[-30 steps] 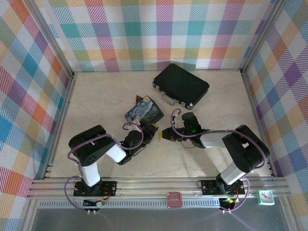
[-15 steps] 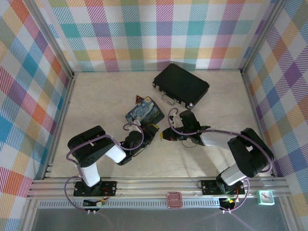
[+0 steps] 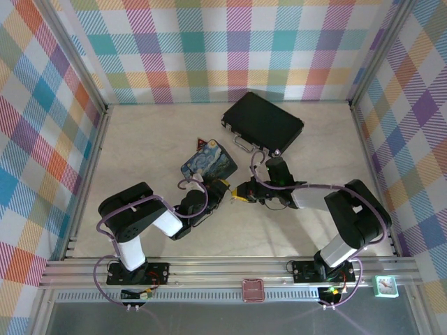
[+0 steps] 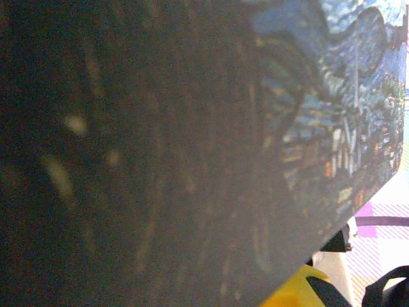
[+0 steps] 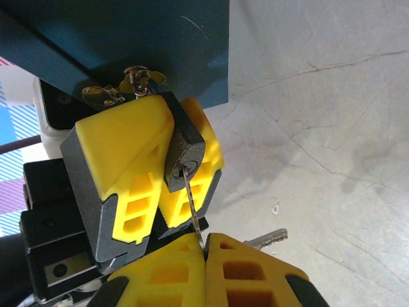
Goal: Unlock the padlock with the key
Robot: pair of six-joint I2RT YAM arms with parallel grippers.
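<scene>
In the right wrist view the tiny dark padlock (image 5: 184, 153) is clamped between the yellow fingers (image 5: 121, 160) of my left gripper (image 5: 174, 131), keyhole facing the camera. A thin silvery key (image 5: 193, 204) runs from the keyhole down into my right gripper (image 5: 206, 246), which is shut on its head. A second key (image 5: 268, 238) pokes out beside the right fingers. From above, the left gripper (image 3: 222, 195) and right gripper (image 3: 242, 193) meet tip to tip just below the tin. The padlock is too small to make out there.
The painted blue tin (image 3: 208, 160) lies right behind the grippers, and its side (image 4: 332, 128) blocks most of the left wrist view. A black briefcase (image 3: 263, 123) sits at the back. A small red triangle (image 3: 202, 144) peeks from behind the tin. Small metal ring pieces (image 5: 131, 82) hang at the padlock's top.
The right wrist has shifted slightly, first toward the left and then back. Both grippers stay together at the padlock. The left arm has not moved.
</scene>
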